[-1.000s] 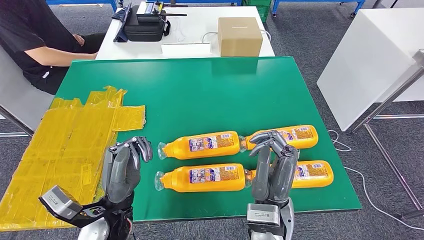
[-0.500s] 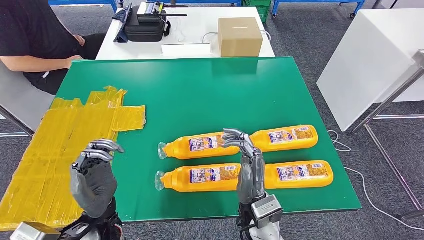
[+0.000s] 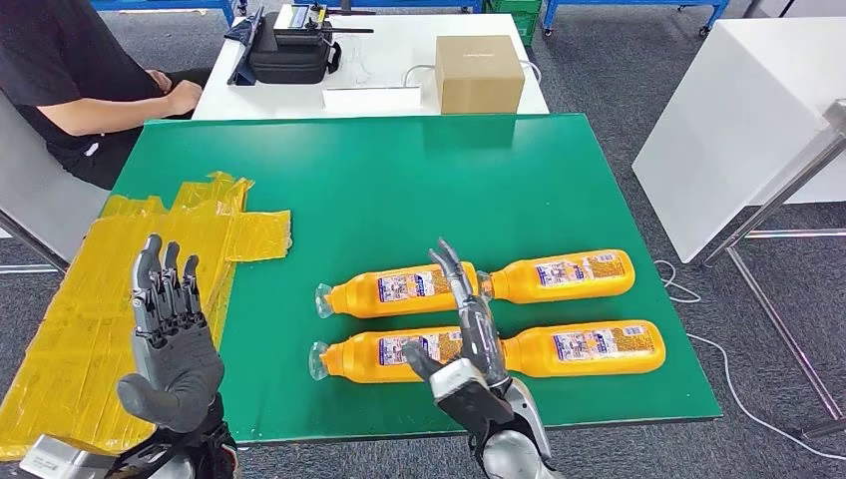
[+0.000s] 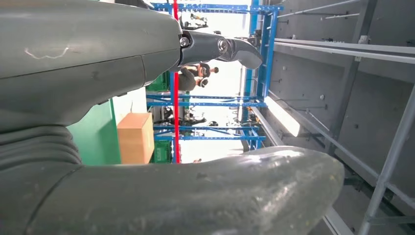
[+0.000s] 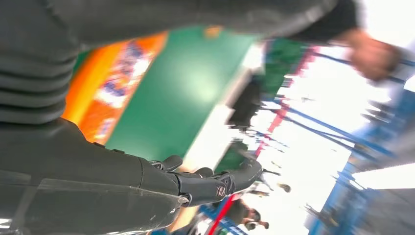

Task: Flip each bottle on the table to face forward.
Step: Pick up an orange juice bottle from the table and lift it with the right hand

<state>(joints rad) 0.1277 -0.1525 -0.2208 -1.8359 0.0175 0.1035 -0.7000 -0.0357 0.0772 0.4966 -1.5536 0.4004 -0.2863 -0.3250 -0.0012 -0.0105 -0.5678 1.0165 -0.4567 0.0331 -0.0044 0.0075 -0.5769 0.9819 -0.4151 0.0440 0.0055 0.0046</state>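
Several orange bottles lie on their sides on the green table (image 3: 399,180), labels up, in two rows. The far row holds one bottle (image 3: 397,288) on the left and one (image 3: 564,274) on the right. The near row holds one bottle (image 3: 384,355) on the left and one (image 3: 589,346) on the right. My right hand (image 3: 464,344) is raised over the near row, fingers stretched out and apart, holding nothing. My left hand (image 3: 170,329) is upright off the table's front left corner, palm open, fingers straight. An orange bottle (image 5: 117,83) shows blurred in the right wrist view.
Crumpled yellow sheeting (image 3: 130,289) covers the table's left side. Behind stands a white table with a cardboard box (image 3: 479,72) and a black bag (image 3: 289,50). A person (image 3: 70,80) in black sits at the back left. A white block (image 3: 738,120) stands to the right.
Both hands have uncurled from loose fists to spread fingers. My right hand has tilted and shifted left over the near bottles. My left hand has moved left and turned upright. The bottles have stayed put.
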